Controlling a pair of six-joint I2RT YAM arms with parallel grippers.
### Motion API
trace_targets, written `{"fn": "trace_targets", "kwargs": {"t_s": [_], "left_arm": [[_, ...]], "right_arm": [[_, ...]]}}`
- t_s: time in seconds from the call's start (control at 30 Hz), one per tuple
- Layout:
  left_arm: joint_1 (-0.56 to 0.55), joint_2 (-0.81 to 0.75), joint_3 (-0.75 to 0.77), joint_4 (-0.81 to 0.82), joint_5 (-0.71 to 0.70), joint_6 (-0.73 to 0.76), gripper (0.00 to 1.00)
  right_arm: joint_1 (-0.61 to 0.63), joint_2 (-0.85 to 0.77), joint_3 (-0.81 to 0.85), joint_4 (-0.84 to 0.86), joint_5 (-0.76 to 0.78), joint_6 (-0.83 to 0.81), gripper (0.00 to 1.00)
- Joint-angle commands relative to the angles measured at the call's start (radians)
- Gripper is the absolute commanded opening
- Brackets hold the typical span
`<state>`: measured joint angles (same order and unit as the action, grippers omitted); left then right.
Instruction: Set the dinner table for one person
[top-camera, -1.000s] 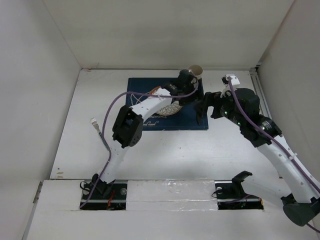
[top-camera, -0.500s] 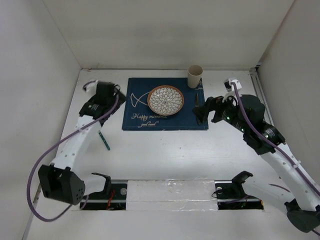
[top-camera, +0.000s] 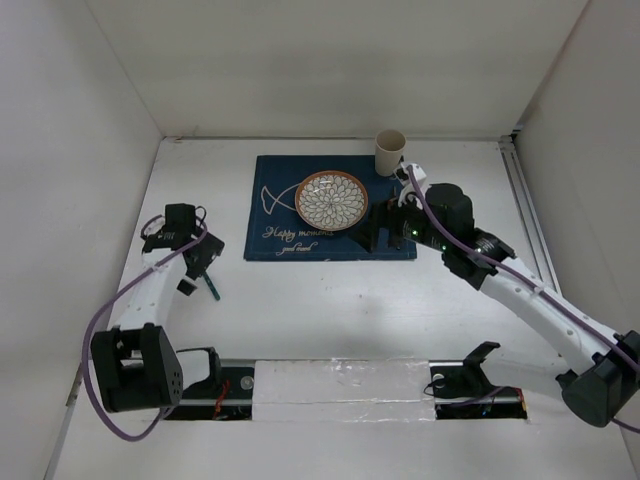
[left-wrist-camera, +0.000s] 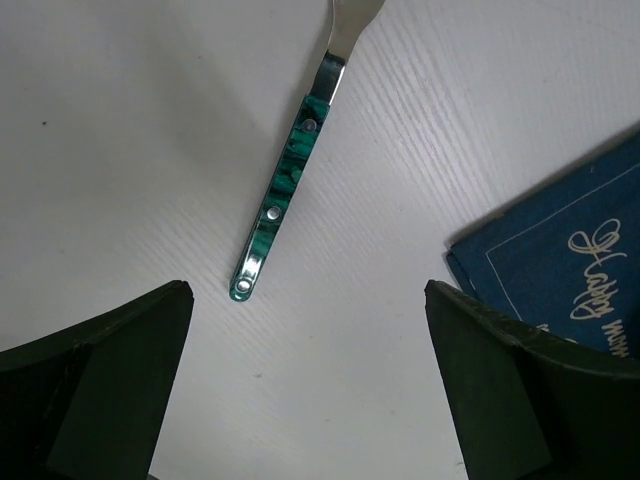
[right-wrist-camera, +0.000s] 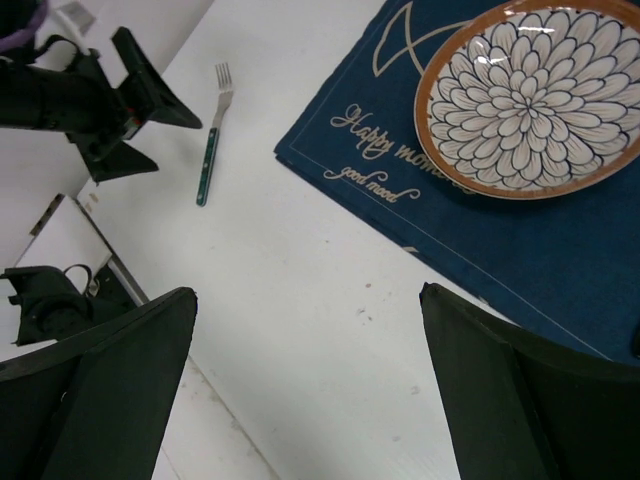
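Observation:
The dinner table (top-camera: 330, 300) is a plain white top. A navy placemat (top-camera: 290, 240) lies at its back centre, carrying a floral plate (top-camera: 331, 200) with an orange rim. A beige cup (top-camera: 390, 152) stands at the mat's back right corner. A green-handled fork (left-wrist-camera: 285, 195) lies on the bare table left of the mat. My left gripper (left-wrist-camera: 305, 292) hovers open just above the fork's handle end, nothing between its fingers. My right gripper (right-wrist-camera: 307, 295) is open and empty, above the mat's front right part and looking down at the plate (right-wrist-camera: 530, 95) and the fork (right-wrist-camera: 210, 150).
White walls enclose the table on the left, back and right. The arm bases (top-camera: 205, 375) sit along the near edge on a taped strip. The left arm (right-wrist-camera: 100, 100) shows in the right wrist view beside the fork.
The left arm swung away from the plate and cup, out to the table's left side, then down over the fork. The right gripper moved left over the mat.

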<state>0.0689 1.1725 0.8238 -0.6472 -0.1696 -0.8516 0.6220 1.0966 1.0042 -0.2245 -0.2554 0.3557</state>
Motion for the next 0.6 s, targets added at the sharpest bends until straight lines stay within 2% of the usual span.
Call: {"fn": "trace_targets", "kwargs": {"t_s": [0.0,0.17,0.23,0.3,0.33,0.5,0.57], "left_arm": [[0.009,0.061,-0.014,0.052,0.053,-0.007,0.98],[0.009,0.142,-0.041,0.119,0.041,-0.018,0.93],[0.009,0.186,-0.051,0.119,0.013,-0.027,0.81],[0.009,0.225,-0.051,0.132,-0.013,-0.047,0.75],[0.009,0.239,-0.051,0.132,-0.013,-0.047,0.67],[0.009,0.305,-0.060,0.161,-0.059,-0.066,0.67],[0.018,0.344,-0.060,0.182,-0.059,-0.066,0.58]], "right_arm": [[0.010,0.017,0.007,0.129,-0.053,0.008,1.00],[0.010,0.066,0.016,0.139,-0.094,0.008,1.00],[0.010,0.066,0.016,0.149,-0.105,0.008,1.00],[-0.001,0.075,0.016,0.159,-0.117,0.008,1.00],[-0.001,0.075,0.016,0.159,-0.117,0.008,1.00],[-0.001,0.075,0.005,0.169,-0.127,0.008,1.00],[-0.010,0.085,0.005,0.178,-0.127,0.008,1.00]]}}
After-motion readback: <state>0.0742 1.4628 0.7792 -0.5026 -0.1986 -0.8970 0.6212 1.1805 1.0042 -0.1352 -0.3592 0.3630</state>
